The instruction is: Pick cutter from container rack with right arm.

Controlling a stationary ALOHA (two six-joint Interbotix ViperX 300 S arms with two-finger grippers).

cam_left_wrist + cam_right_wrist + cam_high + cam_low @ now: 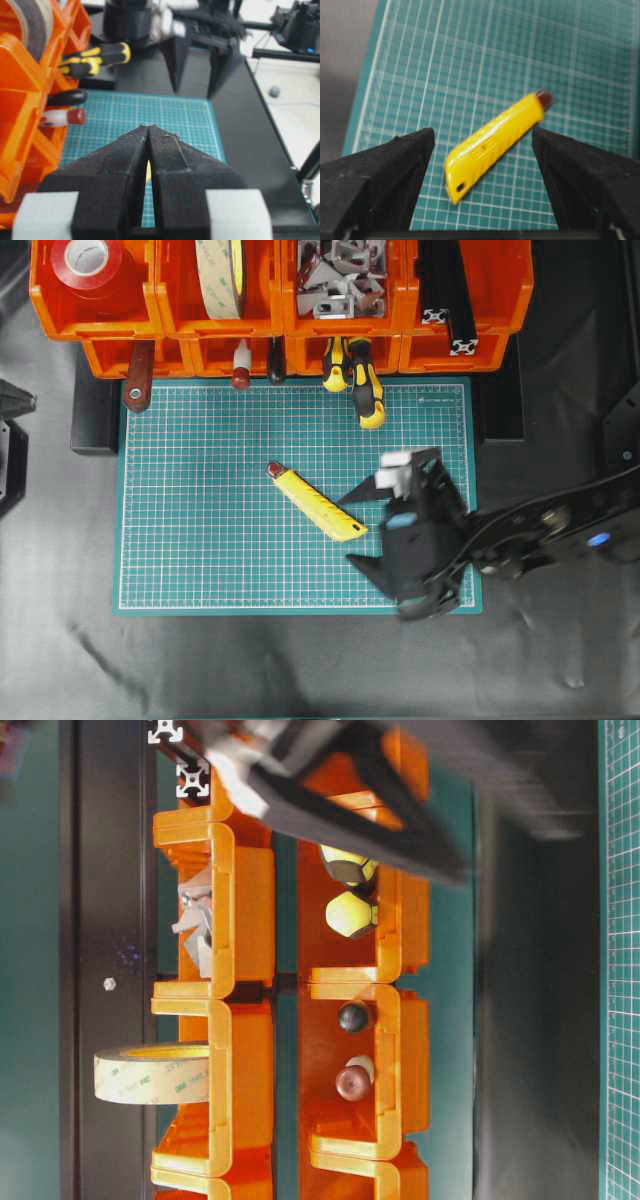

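Your cutter (316,502) lies flat on the green mat (200,540), out of the rack (280,310), slanting from its dark end cap at the far left down to its angled tip at the near right. Your right gripper (362,528) hangs just right of that tip, fingers spread wide and holding nothing; from the wrist view the cutter (492,145) sits on the mat between the two black fingers (380,175), touching neither. Your left gripper (149,131) sits back by the rack with its fingers pressed together, empty. Along the rack's near row, two yellow-and-black screwdrivers (360,380) poke out over the mat's far edge, right of centre.
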